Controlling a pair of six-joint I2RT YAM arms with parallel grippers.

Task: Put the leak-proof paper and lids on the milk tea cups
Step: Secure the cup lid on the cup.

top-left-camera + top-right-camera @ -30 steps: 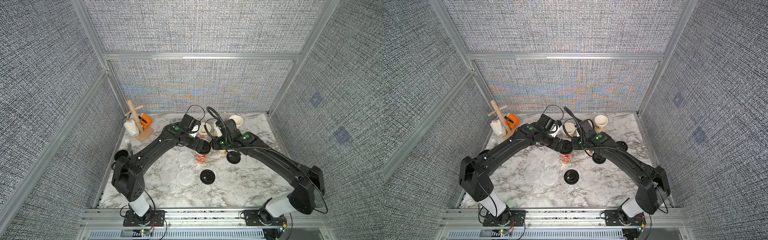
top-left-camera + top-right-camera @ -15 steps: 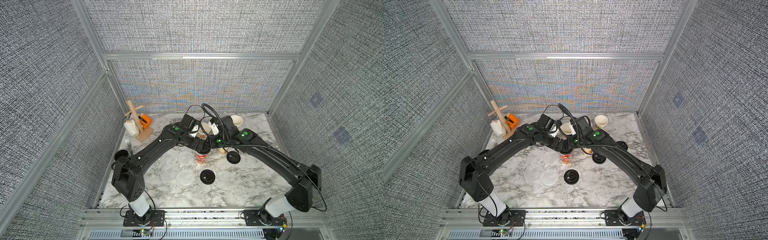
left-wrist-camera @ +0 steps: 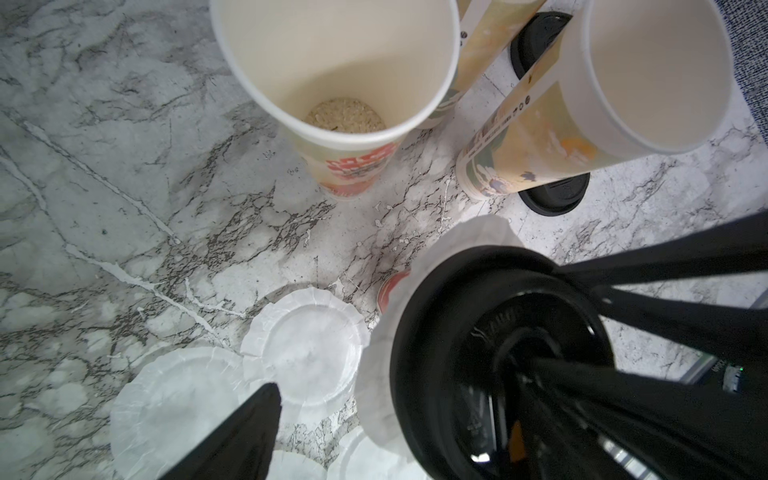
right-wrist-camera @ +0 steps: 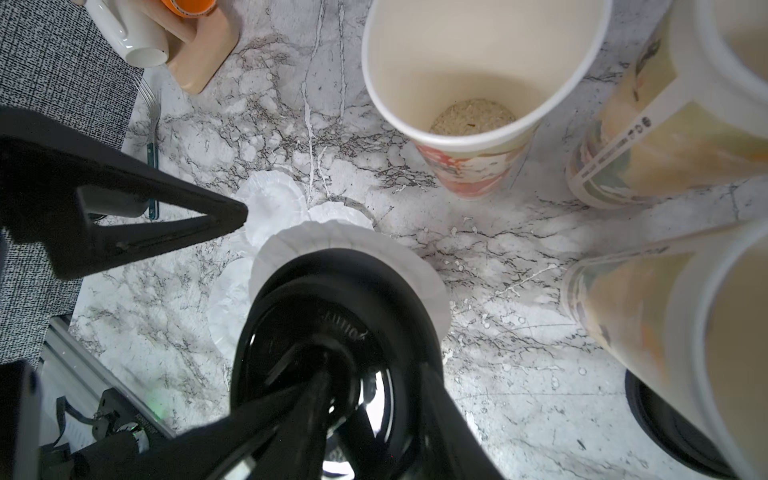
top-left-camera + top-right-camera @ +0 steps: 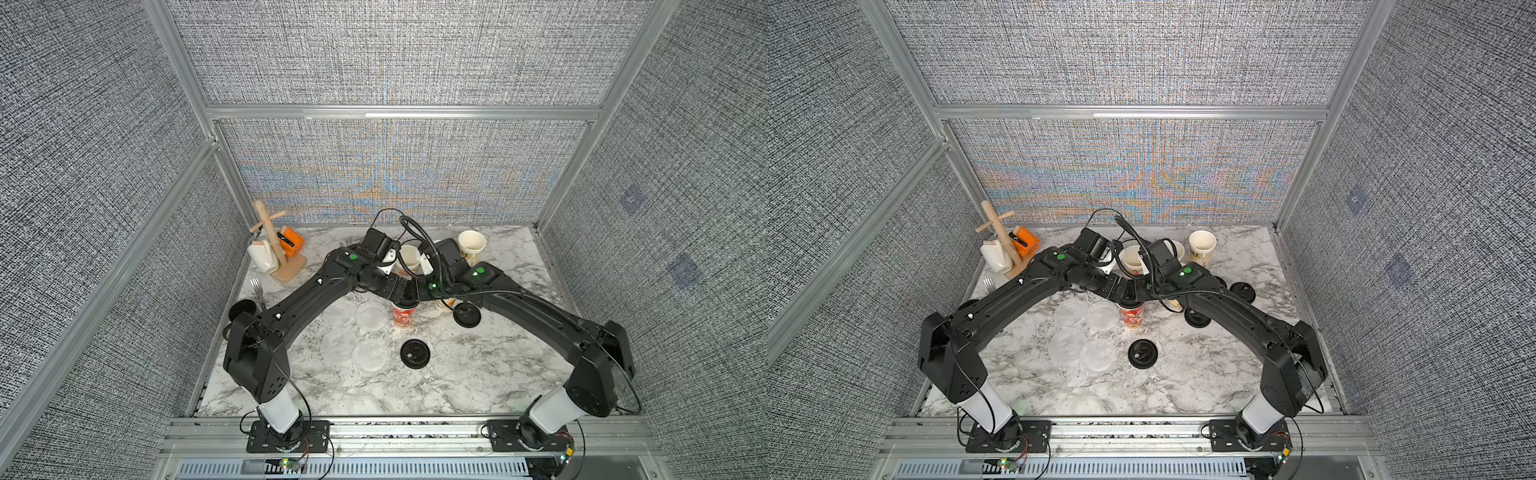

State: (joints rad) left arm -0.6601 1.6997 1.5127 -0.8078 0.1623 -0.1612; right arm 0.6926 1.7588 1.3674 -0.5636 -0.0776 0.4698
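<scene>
A red-printed milk tea cup (image 5: 404, 323) stands mid-table with a sheet of leak-proof paper (image 4: 353, 243) over its mouth and a black lid (image 4: 332, 299) pressed on top. Both grippers hover over that lid. My left gripper (image 5: 405, 291) is open: one finger (image 3: 257, 424) hangs clear beside the lid, and the other is hidden. My right gripper (image 4: 370, 382) has its jaws apart, one finger over the lid's middle and one at its outer rim. Several more paper discs (image 5: 370, 355) lie flat left of the cup. Uncovered cups (image 5: 409, 257) (image 5: 471, 245) stand behind.
Loose black lids (image 5: 415, 353) (image 5: 467, 316) lie on the marble. A wooden rack (image 5: 286, 266) with an orange and a white mug stands at the back left, with a fork (image 5: 257, 286) and a black mug (image 5: 243, 309) near the left edge. Another cup (image 5: 1175, 303) sits under the right arm.
My right arm has swung left over the capped cup and its jaws have widened a little. The left arm has stayed put.
</scene>
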